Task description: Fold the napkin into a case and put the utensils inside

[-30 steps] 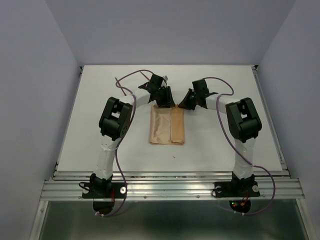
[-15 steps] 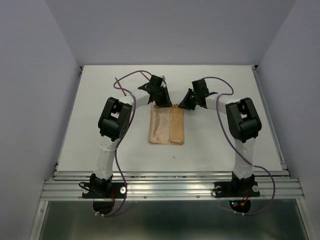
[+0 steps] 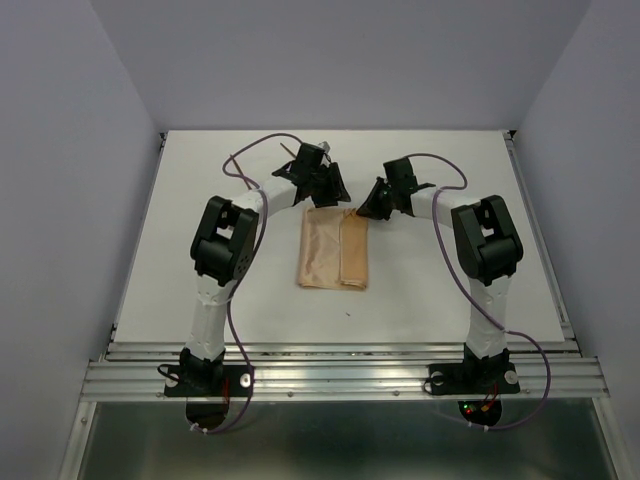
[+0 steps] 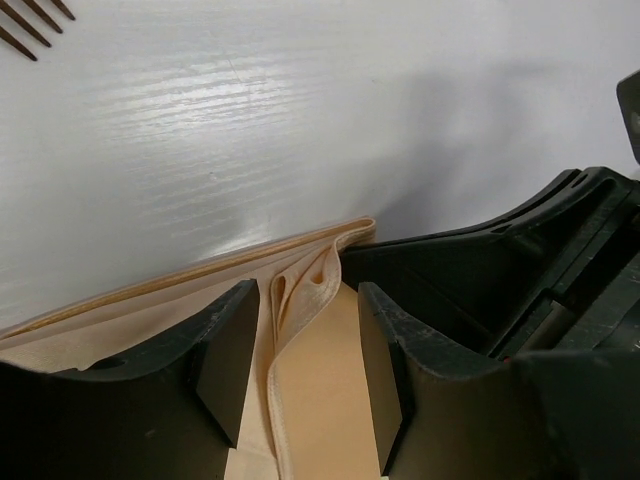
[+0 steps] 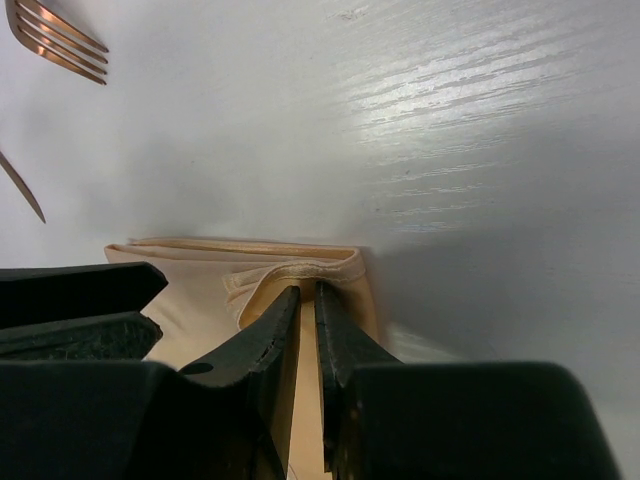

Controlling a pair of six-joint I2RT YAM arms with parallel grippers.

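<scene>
Our left gripper (image 4: 305, 335) has just opened, freeing the napkin (image 3: 325, 250) at 12 o'clock. Our right gripper (image 5: 307, 305) pinches it; folding seems unfinished.

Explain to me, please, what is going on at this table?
Two robot arms work on the folded napkin. The right arm's fingers pinch a layer at its far edge, while the left arm's fingers stand open on either side of the fold beside it. The utensils lie on the table beyond the napkin, not yet inside.
</scene>
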